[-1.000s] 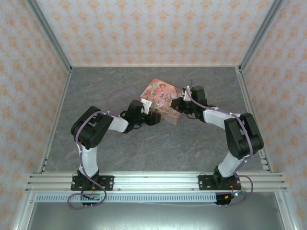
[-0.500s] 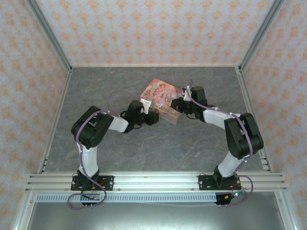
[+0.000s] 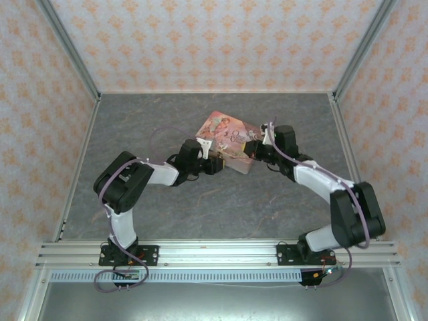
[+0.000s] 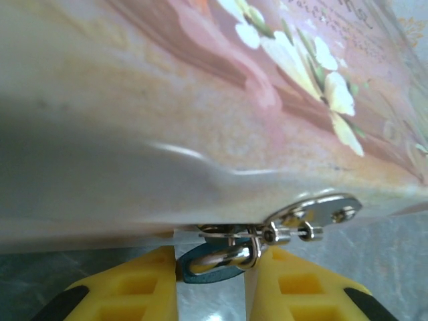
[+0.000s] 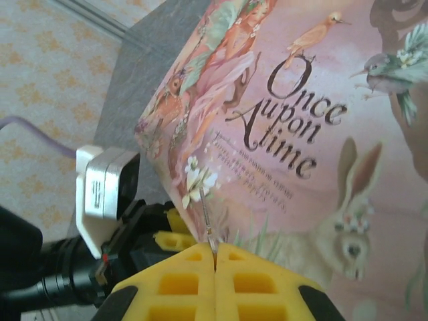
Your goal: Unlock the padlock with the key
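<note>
Two grippers meet at the near edge of the pink "Once Upon a Time" tin (image 3: 226,134) on the grey table (image 3: 200,214). The left gripper (image 4: 210,271) has its yellow fingers (image 4: 134,287) on either side of the padlock (image 4: 204,267), apparently pinching its teal body. The padlock's shackle hangs from the tin's metal hasp (image 4: 314,210). The right gripper (image 5: 215,264) is pressed closed on the key (image 5: 206,217), whose thin blade sticks out over the tin's printed lid, near the left gripper.

Tin (image 3: 227,134) on the bench (image 3: 200,207); padlock (image 4: 208,259) at its left edge in my left gripper (image 4: 210,275), key (image 5: 206,217) at its right in my right gripper (image 5: 215,257)
</note>
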`<state>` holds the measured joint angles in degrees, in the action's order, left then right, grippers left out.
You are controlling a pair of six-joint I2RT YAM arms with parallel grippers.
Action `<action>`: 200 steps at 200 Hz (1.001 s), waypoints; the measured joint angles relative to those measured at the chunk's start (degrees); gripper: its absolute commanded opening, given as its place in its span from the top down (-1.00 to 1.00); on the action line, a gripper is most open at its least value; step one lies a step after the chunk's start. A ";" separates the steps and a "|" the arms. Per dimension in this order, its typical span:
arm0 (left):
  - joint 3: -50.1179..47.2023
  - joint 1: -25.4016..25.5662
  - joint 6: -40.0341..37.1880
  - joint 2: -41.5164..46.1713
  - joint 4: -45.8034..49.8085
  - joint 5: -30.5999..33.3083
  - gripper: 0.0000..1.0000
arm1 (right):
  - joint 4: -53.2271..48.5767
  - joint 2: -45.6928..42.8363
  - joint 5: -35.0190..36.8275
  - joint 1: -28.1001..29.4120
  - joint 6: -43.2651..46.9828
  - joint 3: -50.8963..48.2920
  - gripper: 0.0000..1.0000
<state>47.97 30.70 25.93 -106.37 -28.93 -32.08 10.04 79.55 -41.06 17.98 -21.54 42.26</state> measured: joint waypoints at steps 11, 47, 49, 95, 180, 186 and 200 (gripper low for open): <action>0.20 0.74 2.05 1.22 1.66 0.15 0.56 | -0.13 -2.95 0.31 0.50 1.57 -2.67 1.00; 2.25 2.21 9.14 3.65 7.74 1.07 0.61 | -0.68 -9.77 1.05 4.37 6.51 -11.04 1.00; 2.36 2.23 9.57 3.74 7.98 1.07 0.61 | -0.70 -10.10 1.03 4.63 6.80 -11.43 1.00; 6.49 2.71 19.41 4.79 15.30 1.03 0.62 | -0.55 -12.39 2.36 8.48 11.04 -15.96 1.00; 10.71 4.22 26.18 9.25 24.06 0.98 0.62 | 4.61 -8.35 7.04 10.86 14.82 -16.04 1.00; 10.73 4.39 26.62 9.25 24.09 0.98 0.62 | 5.14 -8.26 7.26 10.86 14.93 -16.04 1.00; 10.78 4.57 27.26 9.25 24.37 1.01 0.62 | 6.40 -8.11 7.56 10.86 15.10 -16.04 1.00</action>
<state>58.74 35.27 53.19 -97.12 -4.56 -31.07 16.45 71.44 -33.50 28.84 -6.44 26.22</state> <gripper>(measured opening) 0.195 0.041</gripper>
